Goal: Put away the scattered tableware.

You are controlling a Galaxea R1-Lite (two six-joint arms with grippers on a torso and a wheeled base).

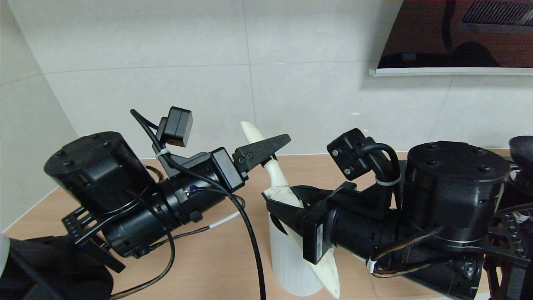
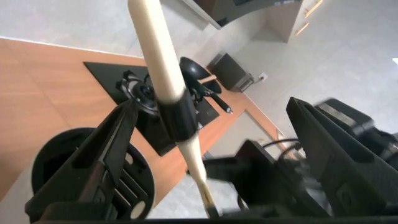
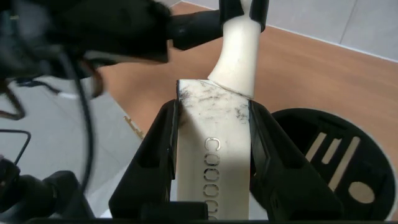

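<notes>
A white knife (image 1: pixel 278 177) with a scuffed flat blade stands tilted above a white ribbed utensil holder (image 1: pixel 291 266) on the wooden counter. My right gripper (image 1: pixel 277 200) is shut on the blade (image 3: pixel 214 155), one finger on each edge. My left gripper (image 1: pixel 270 146) is open higher up, with the knife's handle (image 2: pixel 158 56) between its spread fingers (image 2: pixel 93 162) and not touching them. A narrow black band rings the handle. The holder's dark slotted inside (image 3: pixel 336 162) lies below the blade, and its rim (image 2: pixel 62 132) is under my left gripper.
The tiled wall stands close behind the counter (image 1: pixel 216 258). A dark range hood (image 1: pixel 454 37) hangs at the upper right. A black cooktop with pans (image 2: pixel 186 78) lies to the right, and a black pot (image 1: pixel 522 150) is at the right edge.
</notes>
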